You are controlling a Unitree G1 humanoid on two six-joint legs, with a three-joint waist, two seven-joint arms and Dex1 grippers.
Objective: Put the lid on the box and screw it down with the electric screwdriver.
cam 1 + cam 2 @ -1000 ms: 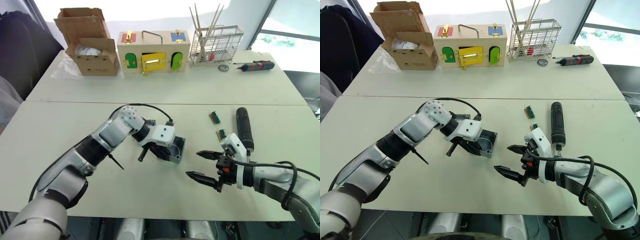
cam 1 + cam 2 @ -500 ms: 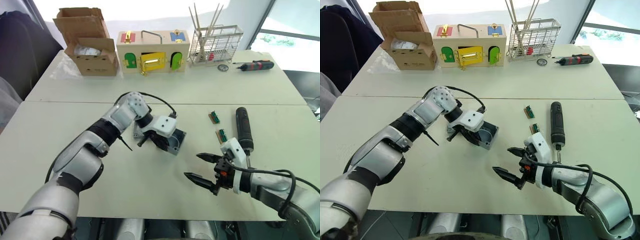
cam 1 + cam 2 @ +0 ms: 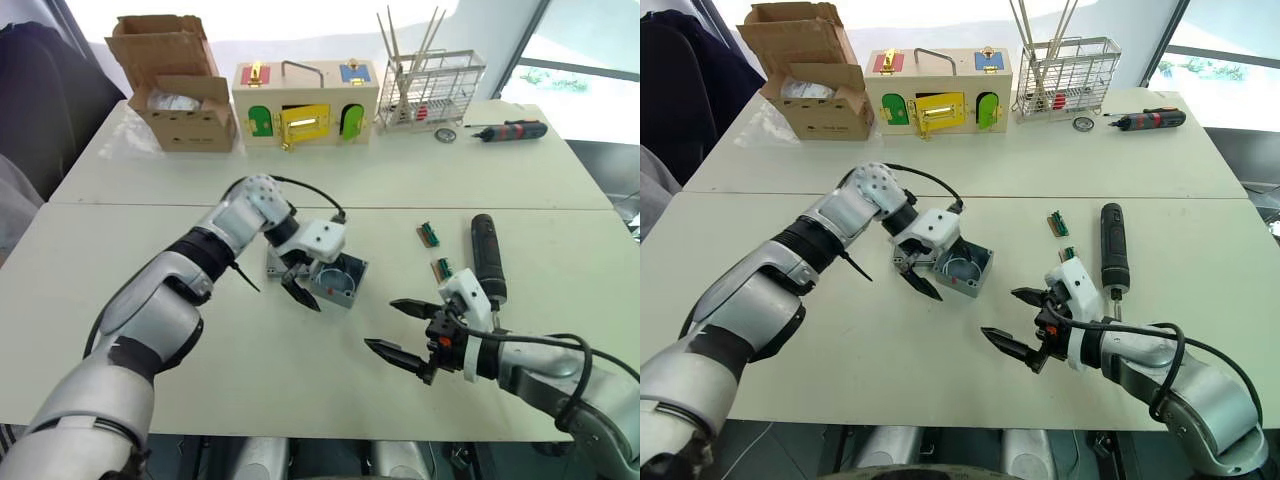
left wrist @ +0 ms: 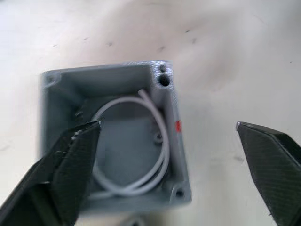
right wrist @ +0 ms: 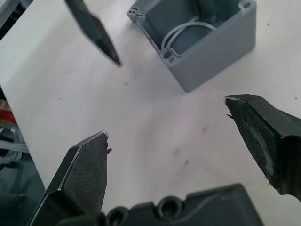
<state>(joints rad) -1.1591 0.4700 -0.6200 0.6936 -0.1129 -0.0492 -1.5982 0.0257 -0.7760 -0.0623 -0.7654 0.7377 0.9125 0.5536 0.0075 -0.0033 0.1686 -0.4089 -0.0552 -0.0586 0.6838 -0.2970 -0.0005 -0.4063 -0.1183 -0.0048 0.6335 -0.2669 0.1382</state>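
The box sits uncovered mid-table under the gaping, empty left gripper, the nearer of the 2; the right gripper gapes too.

Left arm extended forward across the counter, wrist bent downward; left pincer poised directly above the box, fingers spread, one tip over the box's open interior, the other outside its wall. Right arm bent inward, right pincer low over the counter, near the box's right side, fingers wide apart.
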